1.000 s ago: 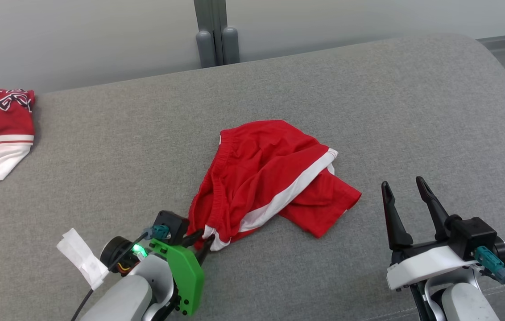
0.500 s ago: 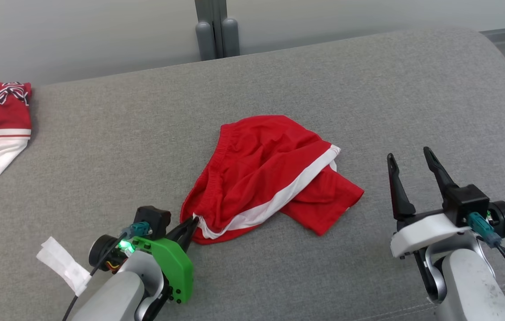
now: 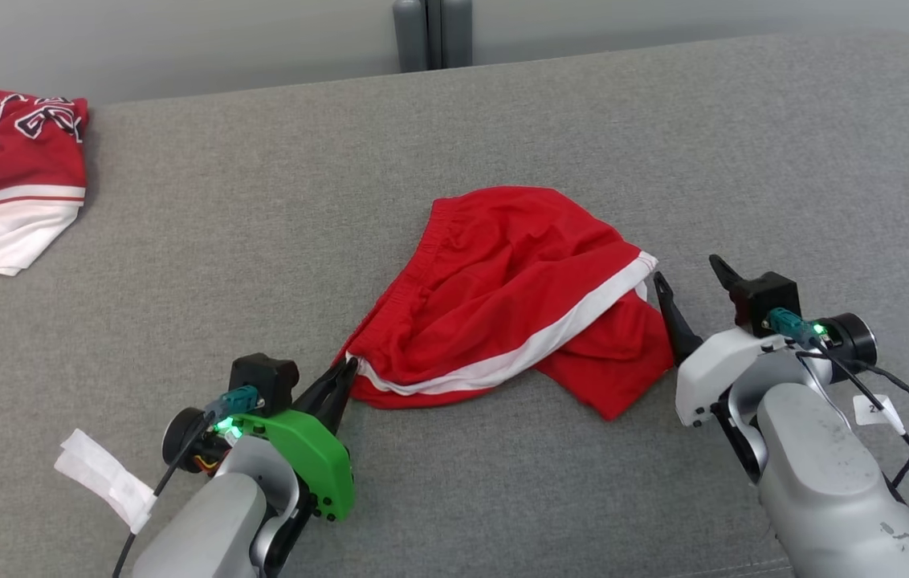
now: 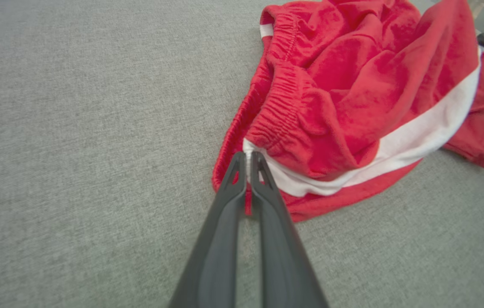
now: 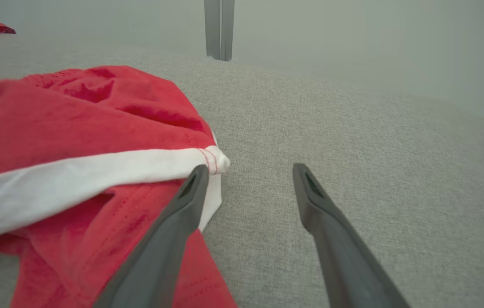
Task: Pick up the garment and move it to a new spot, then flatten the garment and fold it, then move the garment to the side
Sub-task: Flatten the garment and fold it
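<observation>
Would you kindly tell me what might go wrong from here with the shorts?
1. The left gripper is shut on just the waistband corner of the shorts; so small a bite may slip when lifted.
2. The right gripper stands open with the white hem corner barely past one finger; closing now may catch little or nothing.
3. One leg lies tucked under the other, so a lift may leave the shorts twisted.

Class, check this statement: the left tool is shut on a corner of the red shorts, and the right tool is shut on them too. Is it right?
Not quite. The left tool is shut on a corner of the red shorts, but the right tool is open, as the right wrist view shows.
</observation>
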Robot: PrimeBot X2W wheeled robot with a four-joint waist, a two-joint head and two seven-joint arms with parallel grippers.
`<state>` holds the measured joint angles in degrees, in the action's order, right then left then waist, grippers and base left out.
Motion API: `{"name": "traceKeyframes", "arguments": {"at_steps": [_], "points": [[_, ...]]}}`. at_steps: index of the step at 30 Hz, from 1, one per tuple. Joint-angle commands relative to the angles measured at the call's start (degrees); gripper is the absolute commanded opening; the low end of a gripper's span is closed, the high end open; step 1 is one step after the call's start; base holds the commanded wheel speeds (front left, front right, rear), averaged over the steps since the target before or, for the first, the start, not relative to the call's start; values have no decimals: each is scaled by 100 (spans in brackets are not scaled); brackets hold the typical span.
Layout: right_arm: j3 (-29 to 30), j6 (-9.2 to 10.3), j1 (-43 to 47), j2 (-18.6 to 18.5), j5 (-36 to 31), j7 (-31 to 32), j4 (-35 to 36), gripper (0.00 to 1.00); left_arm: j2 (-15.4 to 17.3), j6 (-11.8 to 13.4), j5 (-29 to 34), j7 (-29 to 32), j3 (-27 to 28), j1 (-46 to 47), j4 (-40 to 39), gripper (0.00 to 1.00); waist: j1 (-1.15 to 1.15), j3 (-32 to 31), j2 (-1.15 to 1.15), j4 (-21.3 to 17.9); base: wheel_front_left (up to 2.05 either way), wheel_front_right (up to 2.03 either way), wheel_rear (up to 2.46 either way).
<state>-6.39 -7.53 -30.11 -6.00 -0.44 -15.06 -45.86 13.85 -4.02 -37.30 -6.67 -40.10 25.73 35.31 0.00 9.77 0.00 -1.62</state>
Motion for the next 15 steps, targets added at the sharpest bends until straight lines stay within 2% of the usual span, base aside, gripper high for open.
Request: {"name": "traceKeyframes", "arguments": {"at_steps": [1, 15], "points": [[-117, 8, -174, -24, 89, -18, -188, 100, -4, 38, -39, -42, 13, 120, -4, 0, 0, 91, 0, 82, 0, 0, 0], [-1244, 8, -898, -33, 860, -18, -1077, 100, 2, 68, -49, -122, -13, 219, -23, 0, 0, 283, 0, 166, 0, 0, 0]]}}
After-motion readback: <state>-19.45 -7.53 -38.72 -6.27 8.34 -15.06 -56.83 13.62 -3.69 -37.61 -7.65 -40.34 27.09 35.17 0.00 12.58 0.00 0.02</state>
